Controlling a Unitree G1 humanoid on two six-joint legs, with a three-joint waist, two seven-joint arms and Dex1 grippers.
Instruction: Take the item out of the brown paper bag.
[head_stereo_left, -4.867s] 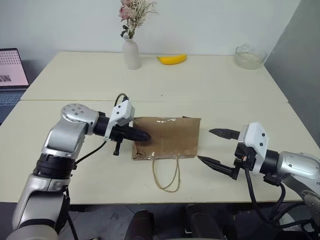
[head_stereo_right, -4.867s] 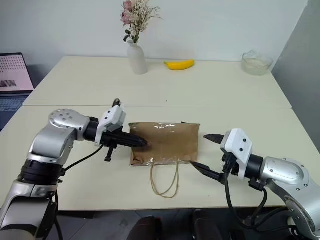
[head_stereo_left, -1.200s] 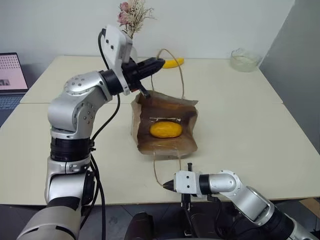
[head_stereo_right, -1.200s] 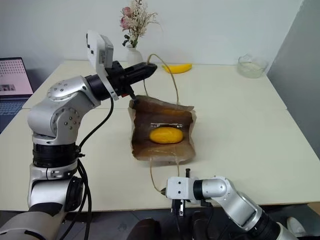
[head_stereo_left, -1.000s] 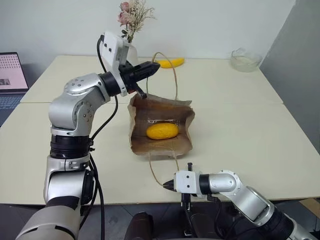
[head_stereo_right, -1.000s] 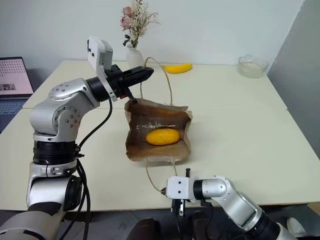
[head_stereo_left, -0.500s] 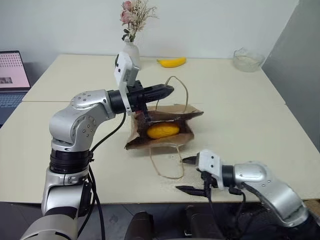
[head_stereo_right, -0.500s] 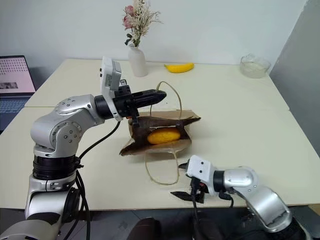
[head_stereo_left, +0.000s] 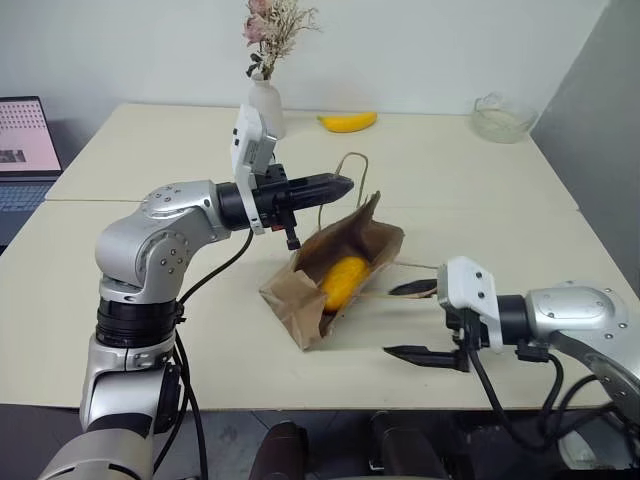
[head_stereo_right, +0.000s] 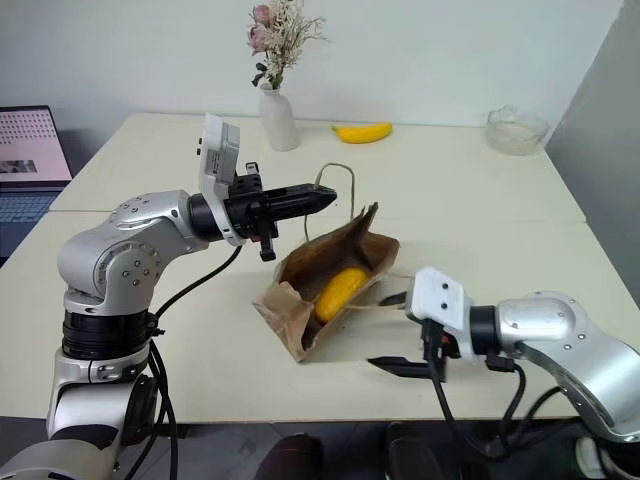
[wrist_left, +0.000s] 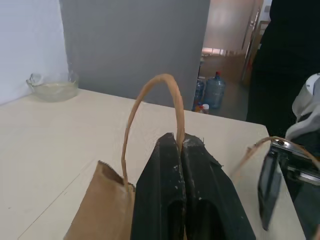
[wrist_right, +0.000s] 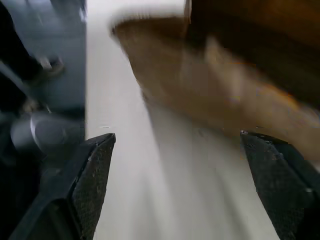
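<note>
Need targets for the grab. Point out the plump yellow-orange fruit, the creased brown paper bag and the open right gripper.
plump yellow-orange fruit (head_stereo_left: 343, 279), left eye view: middle of its exposed skin.
creased brown paper bag (head_stereo_left: 298, 300), left eye view: lower outer wall.
right gripper (head_stereo_left: 410, 321), left eye view: midway between its open fingertips.

On the table (head_stereo_left: 480, 190): one brown paper bag (head_stereo_left: 300, 295), holding one yellow-orange item (head_stereo_left: 343, 279). One banana (head_stereo_left: 348, 121), one white vase (head_stereo_left: 262, 100) with dried flowers, one glass bowl (head_stereo_left: 498, 115). One laptop (head_stereo_left: 28, 150) at the far edge. Two grippers: left gripper (head_stereo_left: 340, 184), right gripper (head_stereo_left: 410, 320).
</note>
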